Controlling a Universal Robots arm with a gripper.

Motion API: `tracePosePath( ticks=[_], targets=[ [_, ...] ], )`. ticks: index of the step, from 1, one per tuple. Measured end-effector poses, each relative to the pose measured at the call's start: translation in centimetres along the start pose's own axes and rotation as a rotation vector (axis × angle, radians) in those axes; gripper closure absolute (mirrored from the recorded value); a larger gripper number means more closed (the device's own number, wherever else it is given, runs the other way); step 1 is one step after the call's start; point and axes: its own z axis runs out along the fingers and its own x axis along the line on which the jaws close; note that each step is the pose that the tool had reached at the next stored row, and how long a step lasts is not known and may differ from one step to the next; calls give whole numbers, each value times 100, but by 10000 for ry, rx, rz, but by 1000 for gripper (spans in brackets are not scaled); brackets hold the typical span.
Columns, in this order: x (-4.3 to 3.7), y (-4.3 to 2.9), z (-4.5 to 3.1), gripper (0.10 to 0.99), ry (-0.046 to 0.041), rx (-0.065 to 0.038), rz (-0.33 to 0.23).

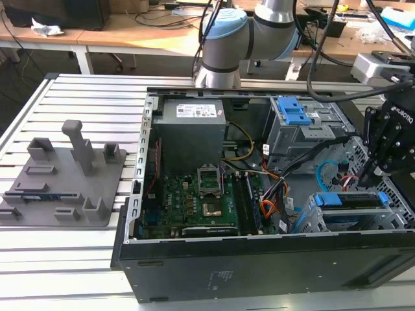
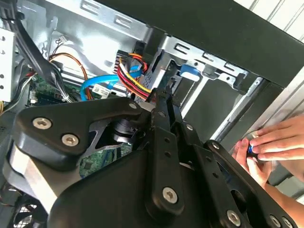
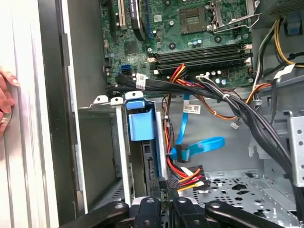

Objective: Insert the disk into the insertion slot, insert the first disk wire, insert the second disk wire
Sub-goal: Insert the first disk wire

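Working from my remote station, I saw in the exterior view the case (image 1: pixel 259 272) lying open on the slotted table (image 1: pixel 71 259). The gripper (image 1: pixel 369 178) was down inside it, at about 3 o'clock from the motherboard (image 1: pixel 188 201). The disk (image 1: pixel 353 199) sat in the slot (image 1: pixel 310 219), just beside the gripper at roughly 7 o'clock from it. The second wire (image 1: pixel 326 170) looped near the gripper at about 9 o'clock.

In the first wrist view the disk (image 3: pixel 141 122) stood on edge inside the slot (image 3: pixel 121 161), its blue tab facing out. The gripper (image 3: pixel 161 202) had its fingers drawn together on the black plug of the first wire (image 3: pixel 190 176), and that plug was right at the disk's edge. The second wire (image 3: pixel 202 145) curved to its own plug, which hung free, away from that edge. I could not tell whether the first plug was fully seated.

In the second wrist view the gripper (image 2: pixel 164 97) reached the first wire (image 2: pixel 130 76), with the second wire (image 2: pixel 97 85) near it. A person's hands were beyond the case's outer edge, and one also appeared in the first wrist view (image 3: pixel 4 102).
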Motion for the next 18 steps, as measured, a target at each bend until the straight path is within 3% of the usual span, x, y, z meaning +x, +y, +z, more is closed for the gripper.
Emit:
tracePosePath(
  ticks=[1, 2, 4, 5, 8, 10, 11, 18],
  targets=[
    [23, -2, 5, 922, -123, -10, -3],
    [55, -5, 10, 922, -367, -31, -11],
    [96, -9, 16, 922, -765, -64, -23],
    [132, -13, 21, 922, -923, -79, -29],
    [134, -12, 21, 922, -937, -81, -27],
    [142, -13, 23, 922, -1096, -94, -33],
    [150, -13, 24, 922, -1227, -105, -38],
    [152, -14, 24, 922, -1236, -94, -163]
  ],
)
